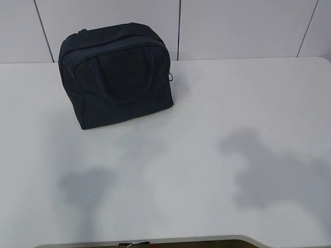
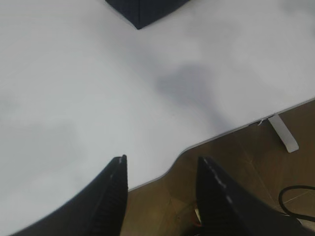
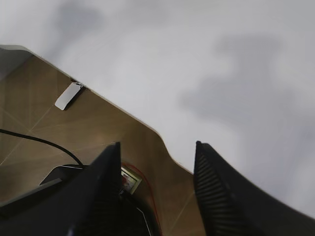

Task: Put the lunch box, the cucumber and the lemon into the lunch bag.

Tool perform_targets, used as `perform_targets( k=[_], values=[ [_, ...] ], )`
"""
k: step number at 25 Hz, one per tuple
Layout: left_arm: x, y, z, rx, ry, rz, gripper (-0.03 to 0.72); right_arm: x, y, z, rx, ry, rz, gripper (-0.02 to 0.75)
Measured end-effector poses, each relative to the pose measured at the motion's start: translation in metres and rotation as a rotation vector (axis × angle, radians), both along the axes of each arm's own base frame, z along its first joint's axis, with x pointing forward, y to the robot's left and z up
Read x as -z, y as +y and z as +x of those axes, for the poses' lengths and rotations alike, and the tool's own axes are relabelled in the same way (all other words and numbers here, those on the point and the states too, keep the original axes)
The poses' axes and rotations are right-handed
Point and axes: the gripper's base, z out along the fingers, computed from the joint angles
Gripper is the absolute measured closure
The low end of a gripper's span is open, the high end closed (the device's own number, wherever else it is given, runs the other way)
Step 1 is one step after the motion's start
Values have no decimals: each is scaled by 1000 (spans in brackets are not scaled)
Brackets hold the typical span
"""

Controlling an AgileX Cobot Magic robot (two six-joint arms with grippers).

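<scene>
Lunch bag (image 1: 116, 75) contents hidden, zip unclear

I can read no text, label or number anywhere. The boxy dark navy fabric lunch bag (image 1: 116, 75) shows no brand. A small tag by the floor wiring in my right wrist view may carry print, but it's too blurred.

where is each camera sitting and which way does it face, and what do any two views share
Exterior: chest height, slanting down at the white table and the lunch bag; no arm shows, only shadows.
Left wrist: above the near table edge, facing down; left gripper open.
Right wrist: same edge, facing down; right gripper open.
Shared: exterior and left wrist both catch the bag, the latter only a corner.
</scene>
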Motion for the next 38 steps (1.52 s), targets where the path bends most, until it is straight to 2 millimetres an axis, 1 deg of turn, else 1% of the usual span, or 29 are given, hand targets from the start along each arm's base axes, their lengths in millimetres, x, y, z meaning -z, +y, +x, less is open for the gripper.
perform_targets(
  k=[5, 12, 17, 22, 25, 27, 33, 38],
  values=[
    [0, -1, 0, 4, 5, -9, 350, 23, -7, -23, 69, -13, 4, 345],
    [1, -1, -1, 2, 15, -20, 350, 45, -16, -48, 143, -61, -2, 346],
    [18, -2, 2, -7, 67, -27, 351, 62, -23, -56, 199, -76, -34, 345],
    [33, 0, -5, -24, -1, -43, 350, 76, -27, -64, 226, -100, -40, 345],
    [46, 0, -13, -34, -37, -55, 350, 78, -30, -68, 255, -140, -35, 346],
    [51, 1, -21, -42, -68, -69, 351, 78, -32, -71, 272, -155, -34, 345],
    [52, 2, -39, -43, -185, -83, 351, 77, -33, -72, 294, -164, -28, 345],
    [52, 3, -41, -45, -195, -82, 351, 78, -34, -72, 301, -172, -27, 346]
  ],
)
